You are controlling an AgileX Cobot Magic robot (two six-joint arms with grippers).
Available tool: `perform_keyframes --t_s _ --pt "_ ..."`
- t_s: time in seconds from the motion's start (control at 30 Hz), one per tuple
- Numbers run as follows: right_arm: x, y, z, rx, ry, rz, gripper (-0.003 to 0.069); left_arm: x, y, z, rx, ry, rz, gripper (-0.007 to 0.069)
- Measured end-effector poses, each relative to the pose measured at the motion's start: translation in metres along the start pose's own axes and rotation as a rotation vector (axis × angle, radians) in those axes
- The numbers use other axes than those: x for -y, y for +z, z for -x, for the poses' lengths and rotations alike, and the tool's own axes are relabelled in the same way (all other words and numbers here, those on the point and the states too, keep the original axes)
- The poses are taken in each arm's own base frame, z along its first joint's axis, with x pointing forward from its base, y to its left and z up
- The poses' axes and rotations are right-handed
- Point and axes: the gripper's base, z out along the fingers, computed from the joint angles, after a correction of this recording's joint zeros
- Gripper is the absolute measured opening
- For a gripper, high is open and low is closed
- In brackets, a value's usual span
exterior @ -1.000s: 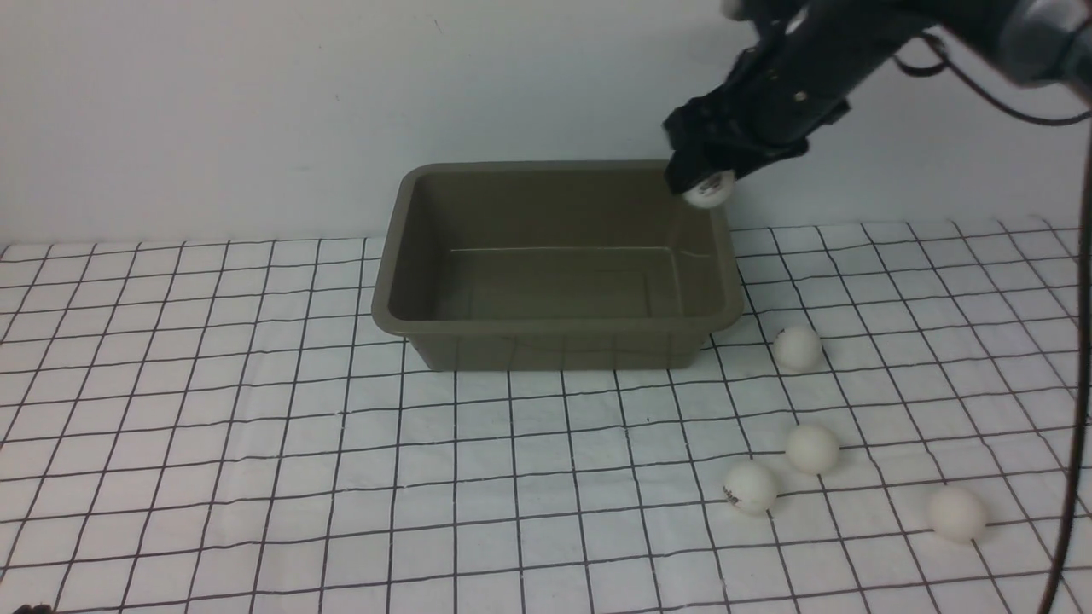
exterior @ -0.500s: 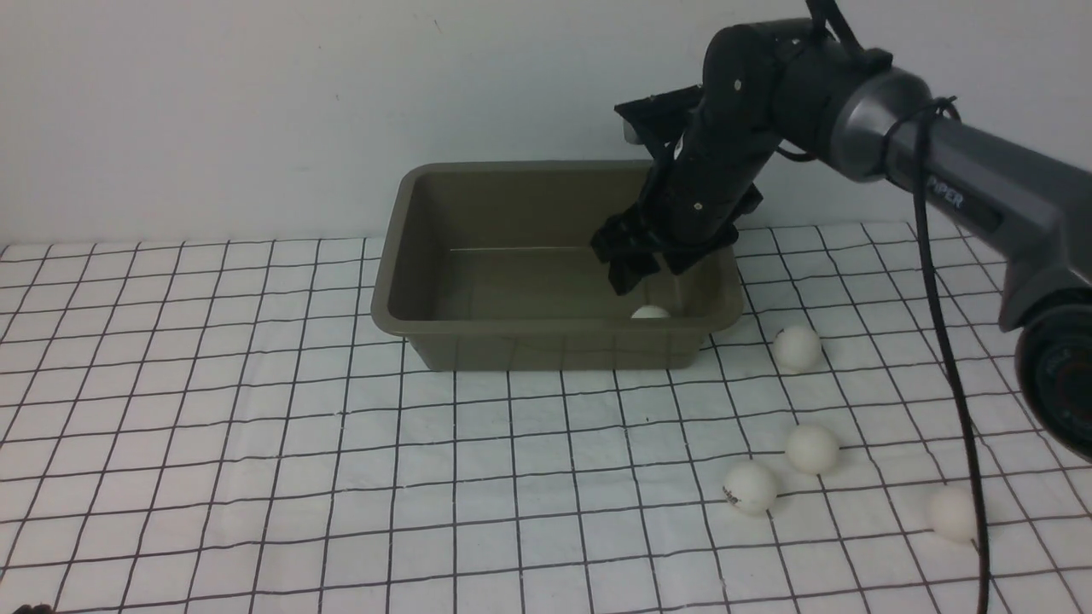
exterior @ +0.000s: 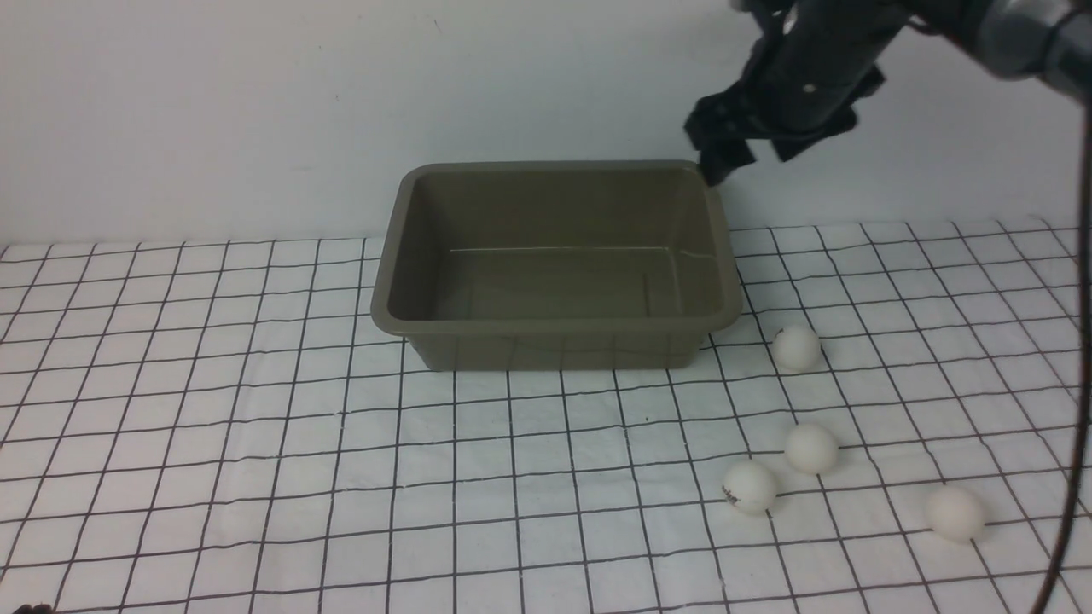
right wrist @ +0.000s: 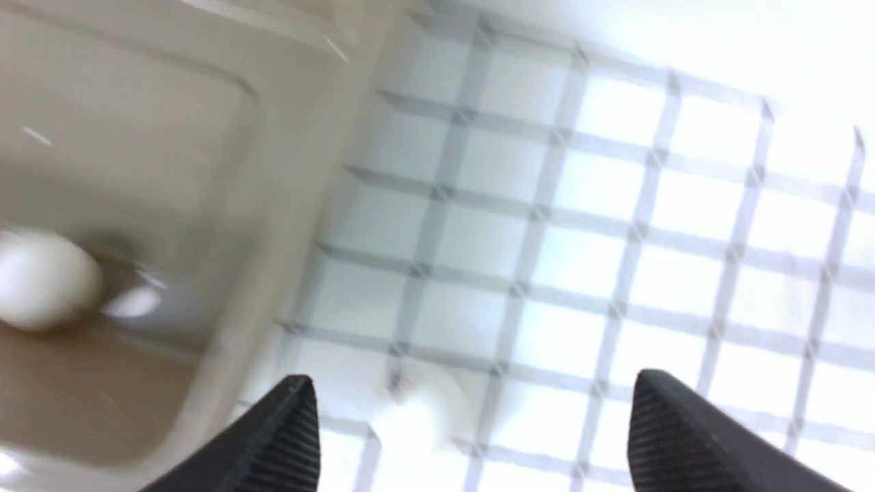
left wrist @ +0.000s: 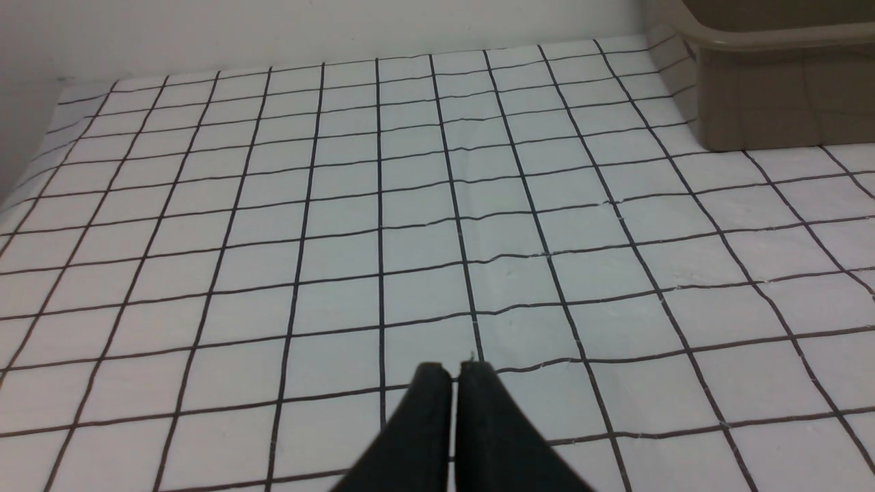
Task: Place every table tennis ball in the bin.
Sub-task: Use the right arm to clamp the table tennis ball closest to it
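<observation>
**Front view.** The right gripper (exterior: 752, 155) hung higher than the bin (exterior: 554, 325), over the cloth just right of it. Its black fingers were spread, with nothing between them. The bin was an olive-brown plastic tub: rectangular, with rounded corners, a flared rim, and smooth sloping walls with a dull sheen. Its near wall hid the front strip of the floor.

Four matte white balls lay on the tablecloth (exterior: 256, 426), all at 4 to 5 o'clock of the bin and well apart from the gripper.
- ball A (exterior: 797, 347) lay just off the bin's 4 o'clock corner.
- ball B (exterior: 811, 448) and ball C (exterior: 750, 487) lay just beside each other, not touching. Ball C carried a small dark print.
- ball D (exterior: 955, 513) lay farthest out.

The cloth was white with a black grid, slightly wrinkled.

**Left wrist view.** The left gripper (left wrist: 452, 372) had its smooth black fingers pressed together, holding nothing, above the gridded cloth. One corner of the bin (left wrist: 772, 96) showed well apart from it.

**Right wrist view (motion-blurred).** The right gripper (right wrist: 475, 386) showed ribbed black fingertips (right wrist: 294, 424) set wide apart and empty.
- ball E (right wrist: 44, 277) rested on the floor of the bin (right wrist: 171, 102). It lay below the gripper and off to one side, not between the fingers.
- A blurred ball (right wrist: 417, 410) lay on the cloth just outside the bin's rim, seen in the gap between the fingertips. I could not tell which of the four it was.
</observation>
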Motion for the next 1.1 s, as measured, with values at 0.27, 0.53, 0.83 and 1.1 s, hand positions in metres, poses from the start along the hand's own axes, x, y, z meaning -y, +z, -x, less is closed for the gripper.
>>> perform_keyframes --t_s 0.27,0.53,0.83,1.1 --pt "0.009 0.057 -0.033 -0.184 0.040 0.062 0.0543 0.000 0.000 0.000 0.000 0.000 0.000 -0.0004" --pt "0.000 0.097 -0.036 -0.204 0.074 0.148 0.0545 0.000 0.000 0.000 0.000 0.000 0.000 -0.0004" --pt "-0.002 0.125 -0.041 -0.224 0.062 0.156 0.0542 0.000 0.000 0.000 0.000 0.000 0.000 -0.0004" --pt "-0.001 0.127 -0.040 -0.210 0.063 0.153 0.0434 0.000 0.000 0.000 0.000 0.000 0.000 -0.0004"
